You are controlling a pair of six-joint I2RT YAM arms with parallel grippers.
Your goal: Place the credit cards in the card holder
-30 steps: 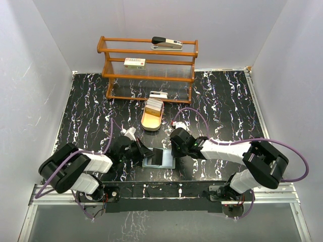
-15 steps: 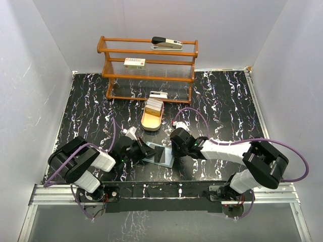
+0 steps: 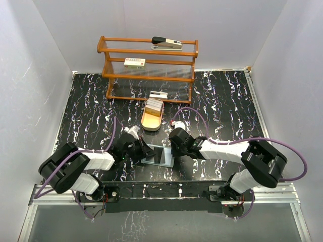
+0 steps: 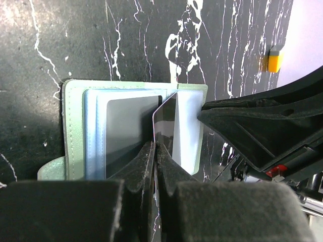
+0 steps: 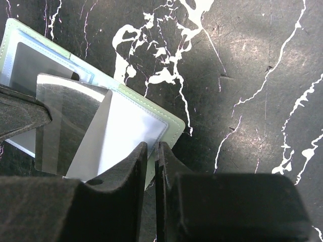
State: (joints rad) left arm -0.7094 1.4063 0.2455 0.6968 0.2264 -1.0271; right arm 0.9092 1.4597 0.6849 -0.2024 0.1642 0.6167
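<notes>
The sage-green card holder (image 3: 150, 162) lies open on the black marbled table between the arms. In the left wrist view its clear pockets (image 4: 96, 136) hold a grey card. My left gripper (image 4: 155, 146) is shut on a dark grey credit card (image 4: 165, 121), held on edge over the holder's middle; the card also shows in the right wrist view (image 5: 65, 121). My right gripper (image 5: 152, 146) is shut on the holder's right edge (image 5: 174, 126). In the top view the left gripper (image 3: 147, 150) and right gripper (image 3: 174, 149) flank the holder.
A tan oval tray (image 3: 149, 122) with several cards stands just beyond the holder. A wooden rack (image 3: 149, 70) at the back carries a stapler (image 3: 166, 43) and white boxes (image 3: 135, 62). White walls close in the table.
My left gripper has moved slightly away from the near edge with the card, and the card now stands tilted over the holder. The right gripper has hardly moved.
</notes>
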